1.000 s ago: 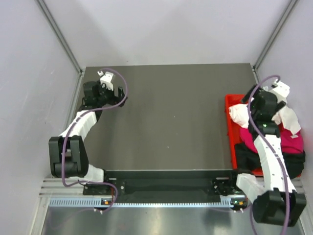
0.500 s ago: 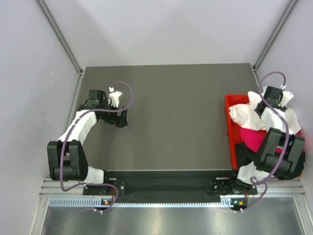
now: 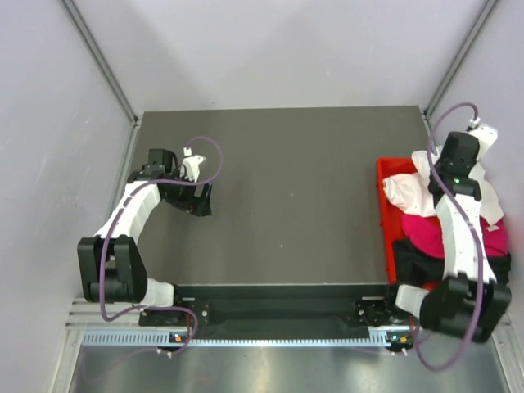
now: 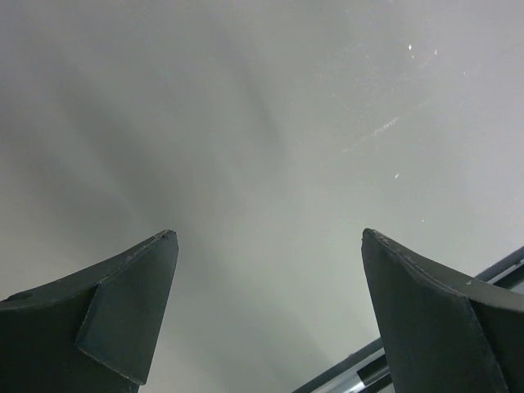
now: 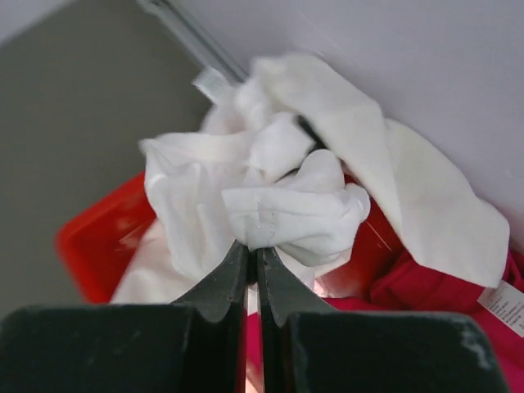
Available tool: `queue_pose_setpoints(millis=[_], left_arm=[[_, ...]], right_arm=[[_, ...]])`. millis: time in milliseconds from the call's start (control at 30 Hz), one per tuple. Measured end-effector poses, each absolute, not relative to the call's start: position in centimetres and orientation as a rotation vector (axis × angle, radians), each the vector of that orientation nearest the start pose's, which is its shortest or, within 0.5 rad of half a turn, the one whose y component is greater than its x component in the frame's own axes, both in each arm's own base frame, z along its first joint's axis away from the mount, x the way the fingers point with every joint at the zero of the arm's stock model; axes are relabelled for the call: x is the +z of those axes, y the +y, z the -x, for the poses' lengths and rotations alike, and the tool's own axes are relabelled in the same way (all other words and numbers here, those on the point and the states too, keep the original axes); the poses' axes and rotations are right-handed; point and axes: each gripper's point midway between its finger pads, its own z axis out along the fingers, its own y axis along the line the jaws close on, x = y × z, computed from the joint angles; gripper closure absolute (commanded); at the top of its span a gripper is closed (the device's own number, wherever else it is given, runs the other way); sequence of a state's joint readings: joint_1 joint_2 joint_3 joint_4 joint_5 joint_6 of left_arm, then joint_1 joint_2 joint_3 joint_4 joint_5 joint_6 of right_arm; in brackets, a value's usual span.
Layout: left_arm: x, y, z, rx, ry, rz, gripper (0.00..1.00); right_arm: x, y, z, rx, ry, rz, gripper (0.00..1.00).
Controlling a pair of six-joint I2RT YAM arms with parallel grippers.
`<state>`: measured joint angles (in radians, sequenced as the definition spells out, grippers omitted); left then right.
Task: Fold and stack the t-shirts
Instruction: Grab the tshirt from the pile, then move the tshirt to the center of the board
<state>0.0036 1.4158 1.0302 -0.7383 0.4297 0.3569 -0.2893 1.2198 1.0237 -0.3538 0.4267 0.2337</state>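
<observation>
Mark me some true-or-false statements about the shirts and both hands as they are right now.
1. The right hand is shut on the white t-shirt. True.
2. The left hand grips a shirt. False: it is open and empty.
3. The magenta-pink t-shirt lies in the red bin. True.
4. The white t-shirt lies spread out flat. False: it is bunched up at the red bin.

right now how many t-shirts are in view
3, all at the red bin: a white one at the far end in the right pincer, a pink one mid-bin, a black one nearest. Others may be hidden beneath.
</observation>
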Motion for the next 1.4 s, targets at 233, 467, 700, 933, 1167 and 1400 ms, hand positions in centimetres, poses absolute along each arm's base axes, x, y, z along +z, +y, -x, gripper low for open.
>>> queue_pose_setpoints(millis=[233, 467, 700, 933, 1167, 1400], left_arm=[[11.2, -5.8, -29.3, -0.445, 2.537, -0.592, 0.02], [13.9, -4.6, -30.6, -0.324, 2.491, -0.539, 0.01], [16.0, -2.1, -32.2, -0.146, 2.471, -0.428, 0.01], [17.0, 0.4, -32.7, -0.004, 2.466, -0.355, 0.01], [16.6, 1.4, -32.5, 0.063, 2.477, -0.372, 0.05], [14.0, -0.5, -31.4, -0.083, 2.519, -0.482, 0.11]], right_arm=[[40.2, -0.1, -33.8, -0.109, 1.668, -0.289, 1.0], [51.1, 19.6, -29.4, 0.468, 1.476, 0.246, 1.0], [53.5, 35.2, -25.5, 0.87, 1.345, 0.624, 1.0], [48.3, 36.3, -27.7, 0.852, 1.461, 0.623, 1.0], [31.0, 27.3, -35.8, 0.596, 1.909, 0.343, 1.0], [14.3, 15.6, -37.8, 0.158, 2.376, 0.061, 0.35]])
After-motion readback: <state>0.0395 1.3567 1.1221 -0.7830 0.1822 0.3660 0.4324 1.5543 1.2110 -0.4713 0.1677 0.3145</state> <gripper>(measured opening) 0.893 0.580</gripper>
